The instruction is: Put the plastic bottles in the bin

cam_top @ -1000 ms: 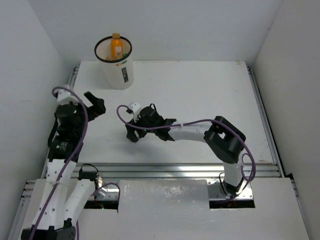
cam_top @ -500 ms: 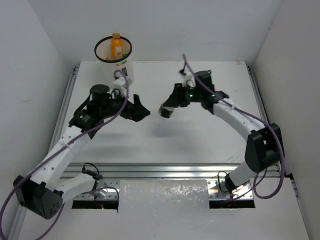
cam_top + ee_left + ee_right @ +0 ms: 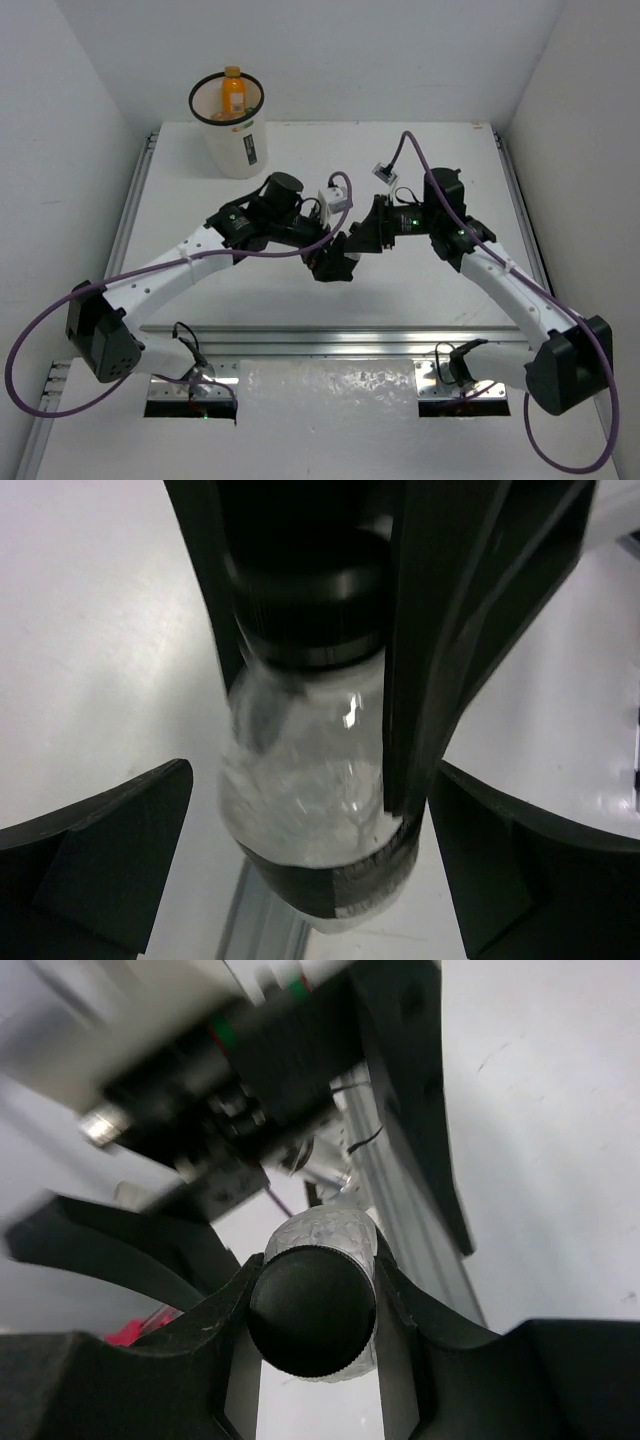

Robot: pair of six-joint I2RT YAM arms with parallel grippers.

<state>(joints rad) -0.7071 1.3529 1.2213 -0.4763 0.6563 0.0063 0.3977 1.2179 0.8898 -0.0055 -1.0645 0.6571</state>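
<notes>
Clear bottle (image 3: 290,790) with black cap, over the middle of the desk (image 3: 420,160), pinched at its cap end by the right pincer (image 3: 312,1305). The left pincer (image 3: 310,810) stands spread wide to either side of the bottle's body, apart from it. An orange bottle (image 3: 232,97) stands inside the bin (image 3: 240,150) at the desk's far left corner.

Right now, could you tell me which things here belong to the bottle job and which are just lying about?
Job: clear bottle in the right gripper; left gripper open around it; orange bottle inside the bin.
Not the job: purple cables; metal rail; table.
</notes>
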